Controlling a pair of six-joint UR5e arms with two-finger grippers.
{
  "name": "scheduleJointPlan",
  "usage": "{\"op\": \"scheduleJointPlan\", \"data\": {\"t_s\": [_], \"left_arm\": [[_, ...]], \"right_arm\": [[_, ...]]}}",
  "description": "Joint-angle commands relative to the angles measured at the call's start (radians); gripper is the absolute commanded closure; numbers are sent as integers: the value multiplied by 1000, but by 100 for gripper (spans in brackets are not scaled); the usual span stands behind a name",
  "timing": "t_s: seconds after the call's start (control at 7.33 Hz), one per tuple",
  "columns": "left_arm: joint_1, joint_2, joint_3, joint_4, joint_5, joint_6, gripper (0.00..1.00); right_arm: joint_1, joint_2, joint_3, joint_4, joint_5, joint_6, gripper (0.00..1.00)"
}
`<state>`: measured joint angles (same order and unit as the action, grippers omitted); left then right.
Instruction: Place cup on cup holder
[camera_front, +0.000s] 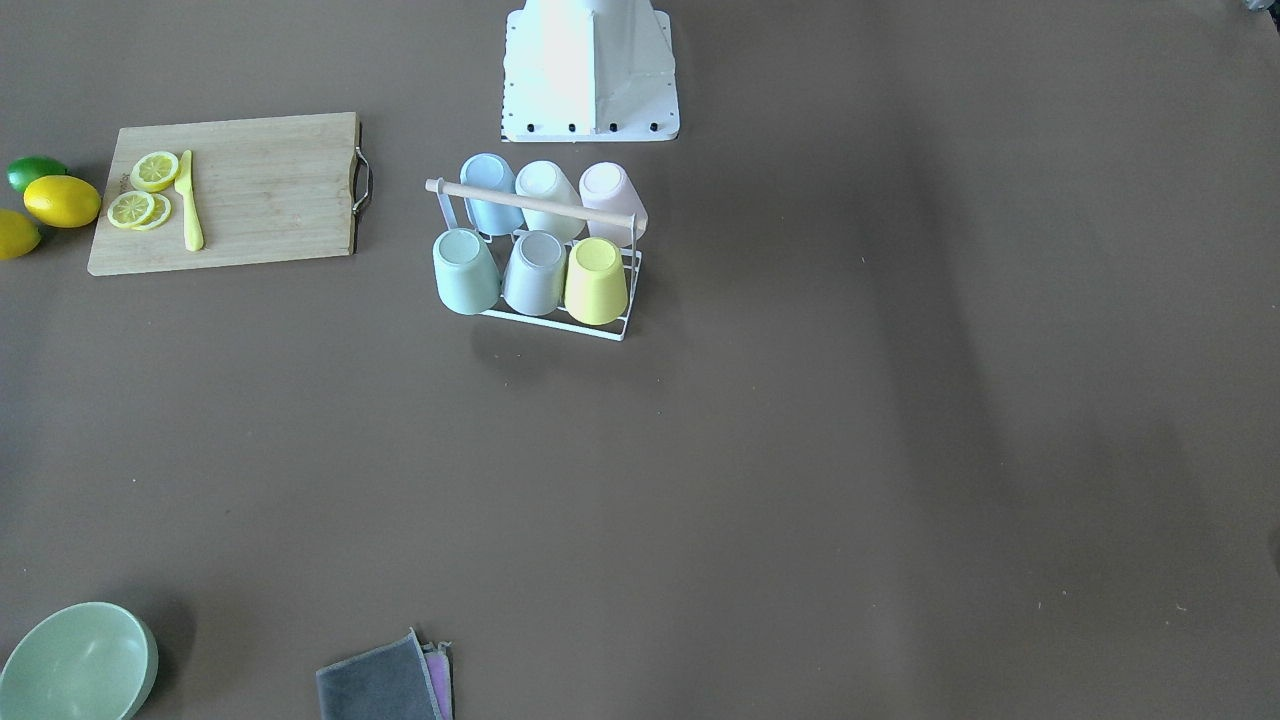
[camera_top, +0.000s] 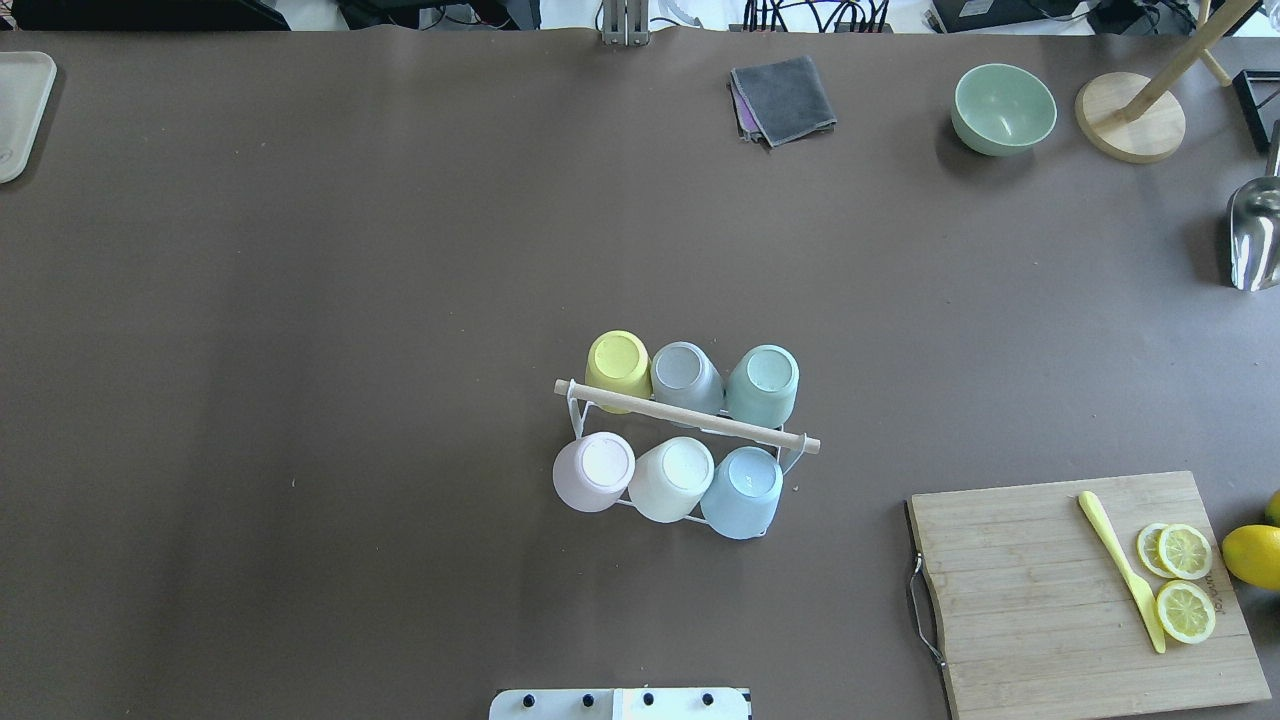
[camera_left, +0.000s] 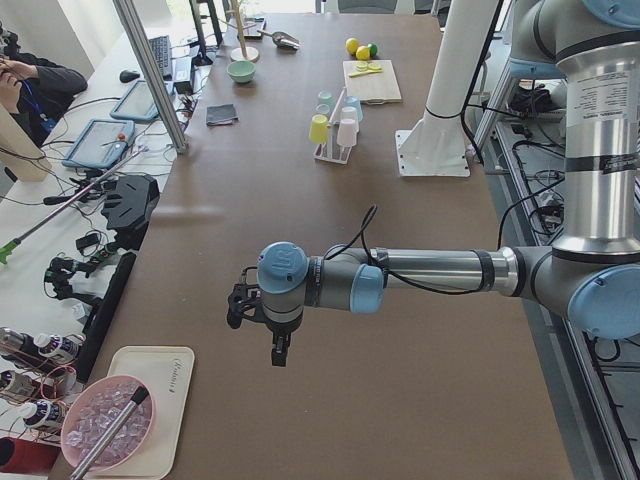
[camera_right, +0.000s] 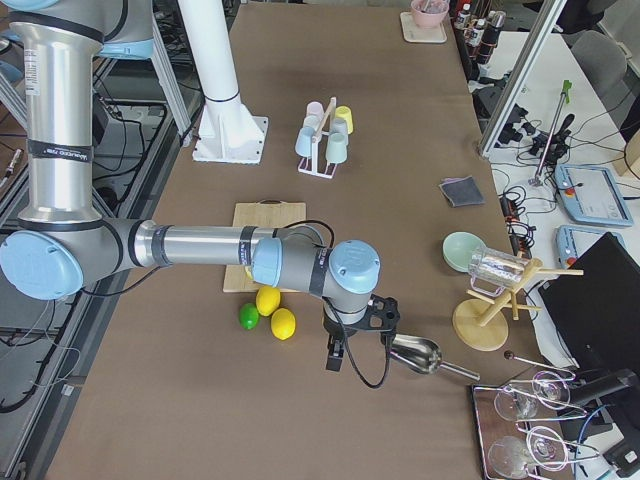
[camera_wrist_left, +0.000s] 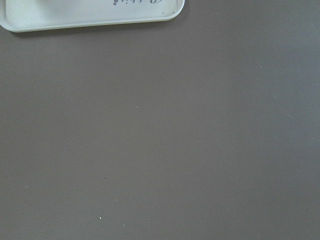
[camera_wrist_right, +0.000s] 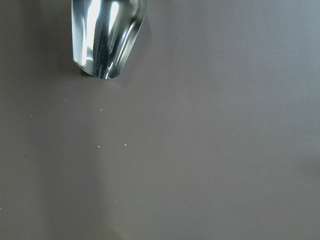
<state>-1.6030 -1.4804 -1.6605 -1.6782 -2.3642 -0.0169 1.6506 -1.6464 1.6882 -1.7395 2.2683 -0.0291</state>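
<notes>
Six cups (camera_top: 617, 362) sit upturned on the one cup holder (camera_top: 688, 413), mid-bench (camera_top: 300, 300), matte brown; left arm (camera_left: 430, 270) and right arm (camera_right: 200, 245) at its ends, jaws open or closed I cannot tell

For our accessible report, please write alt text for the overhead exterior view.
A white wire cup holder mid-table holds six upside-down pastel cups. Lower right: a wooden cutting board with lemon slices and a yellow knife; far edge: a green bowl and grey cloth.
</notes>
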Motion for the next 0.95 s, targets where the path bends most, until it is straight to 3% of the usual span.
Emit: {"op": "scheduleJointPlan", "data": {"t_s": [0.0, 0.82], "left_arm": [[0, 0, 4, 0, -1, -2, 1], [2, -8, -7, -2, 2, 2, 1]], "right_arm": [[0, -1, 1, 0, -1, 0, 0], [0, -1, 1, 2, -3, 0, 0]]}}
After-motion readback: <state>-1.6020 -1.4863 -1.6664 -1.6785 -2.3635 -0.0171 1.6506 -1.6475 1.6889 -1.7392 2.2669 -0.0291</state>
